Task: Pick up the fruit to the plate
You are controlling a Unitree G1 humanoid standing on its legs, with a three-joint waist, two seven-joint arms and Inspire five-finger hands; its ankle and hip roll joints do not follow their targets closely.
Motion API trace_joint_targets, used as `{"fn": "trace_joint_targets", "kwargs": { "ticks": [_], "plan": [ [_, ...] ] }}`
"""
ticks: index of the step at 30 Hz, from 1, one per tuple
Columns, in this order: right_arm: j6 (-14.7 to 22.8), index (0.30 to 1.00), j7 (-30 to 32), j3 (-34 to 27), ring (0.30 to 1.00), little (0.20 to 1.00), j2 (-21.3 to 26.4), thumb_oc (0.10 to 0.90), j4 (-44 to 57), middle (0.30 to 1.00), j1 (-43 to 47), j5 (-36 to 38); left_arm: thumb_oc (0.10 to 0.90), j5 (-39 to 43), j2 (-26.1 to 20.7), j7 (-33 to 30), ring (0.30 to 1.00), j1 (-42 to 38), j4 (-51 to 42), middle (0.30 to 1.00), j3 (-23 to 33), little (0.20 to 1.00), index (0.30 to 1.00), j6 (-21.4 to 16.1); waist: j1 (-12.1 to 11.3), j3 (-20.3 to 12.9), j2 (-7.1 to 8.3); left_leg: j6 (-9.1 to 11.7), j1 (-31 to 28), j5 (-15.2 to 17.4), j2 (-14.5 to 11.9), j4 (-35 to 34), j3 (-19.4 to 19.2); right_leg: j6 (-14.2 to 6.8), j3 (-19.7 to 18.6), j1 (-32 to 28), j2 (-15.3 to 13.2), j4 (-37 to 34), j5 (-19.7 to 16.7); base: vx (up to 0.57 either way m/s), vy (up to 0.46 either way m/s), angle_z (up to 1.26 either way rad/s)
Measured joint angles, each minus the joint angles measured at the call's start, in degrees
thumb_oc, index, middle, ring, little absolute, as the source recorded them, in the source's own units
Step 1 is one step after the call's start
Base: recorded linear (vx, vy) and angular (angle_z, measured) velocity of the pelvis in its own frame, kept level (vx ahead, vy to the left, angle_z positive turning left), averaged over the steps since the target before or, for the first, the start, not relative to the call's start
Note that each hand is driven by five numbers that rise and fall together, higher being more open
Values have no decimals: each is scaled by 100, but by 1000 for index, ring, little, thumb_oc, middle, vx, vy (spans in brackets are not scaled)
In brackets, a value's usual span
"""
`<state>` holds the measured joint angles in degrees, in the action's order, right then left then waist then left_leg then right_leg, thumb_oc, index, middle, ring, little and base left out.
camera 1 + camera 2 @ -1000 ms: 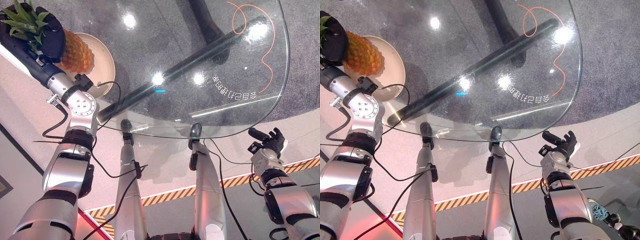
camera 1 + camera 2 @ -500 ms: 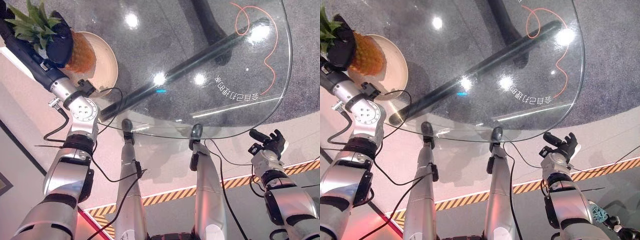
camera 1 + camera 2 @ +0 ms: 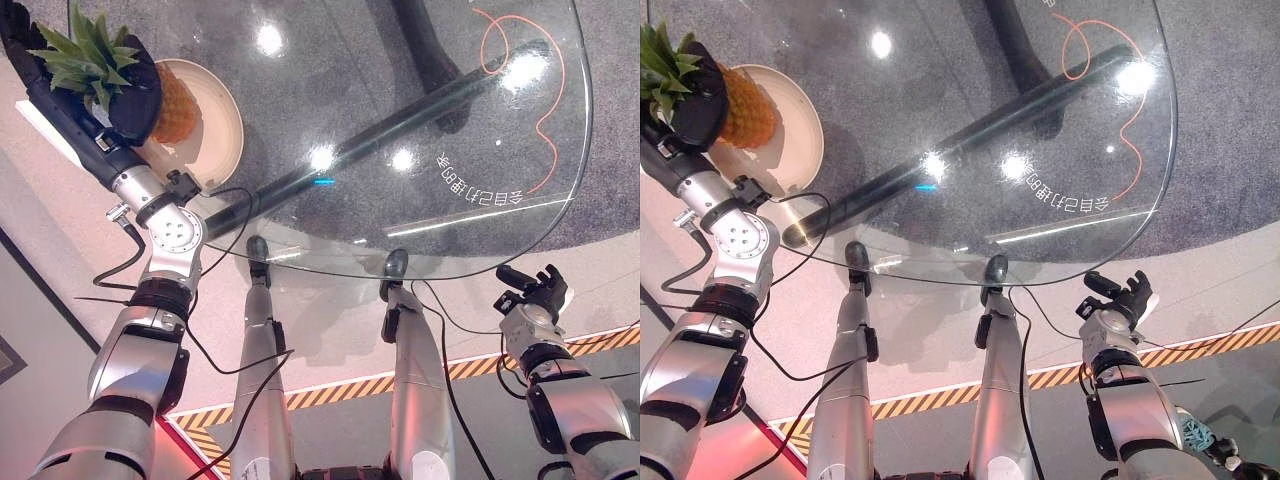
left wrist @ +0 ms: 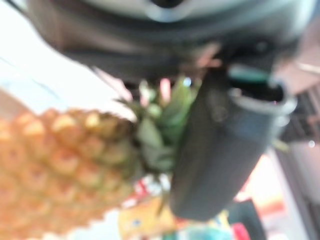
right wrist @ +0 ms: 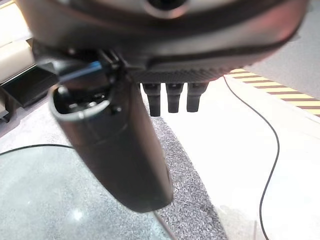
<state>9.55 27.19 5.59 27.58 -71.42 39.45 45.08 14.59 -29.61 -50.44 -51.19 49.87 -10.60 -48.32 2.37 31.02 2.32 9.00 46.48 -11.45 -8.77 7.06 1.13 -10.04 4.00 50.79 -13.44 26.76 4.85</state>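
Observation:
A pineapple [image 3: 178,108] with a green crown [image 3: 88,58] is over the far-left part of the cream plate [image 3: 222,112], at the glass table's far left. My left hand [image 3: 132,92] is open around it just below the crown and hides much of its body. In the left wrist view the thumb [image 4: 215,150] lies beside the leaves and the orange skin [image 4: 60,165]. Whether the fruit's base touches the plate I cannot tell. My right hand [image 3: 532,298] hangs open off the table's near right edge, holding nothing.
The round glass table [image 3: 420,255] shows its dark base bar [image 3: 400,112] and grey carpet through it. An orange cord [image 3: 548,100] lies curled under the far right. Yellow-black floor tape [image 3: 330,390] runs along the near side.
My left hand has turned the pineapple so that its crown faces up more and less of its body shows, still over the plate. The view has shifted slightly. The right hand has stayed put.

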Motion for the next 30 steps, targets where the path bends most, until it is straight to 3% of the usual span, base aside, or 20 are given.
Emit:
{"fn": "trace_joint_targets", "kwargs": {
  "ticks": [30],
  "plan": [
    [45, 900, 15, -71, 900, 900, -34, 800, -2, 900, -231, -1, 800, -173, 154, 614, 900, 817, -392, 900, -1, 900, 900, -44, -227, -1, -42, -16, -134, 2, 44, 10, 83, 17, 48, -139, -54, 119, 62, -1, -2, 0]
  ]
}}
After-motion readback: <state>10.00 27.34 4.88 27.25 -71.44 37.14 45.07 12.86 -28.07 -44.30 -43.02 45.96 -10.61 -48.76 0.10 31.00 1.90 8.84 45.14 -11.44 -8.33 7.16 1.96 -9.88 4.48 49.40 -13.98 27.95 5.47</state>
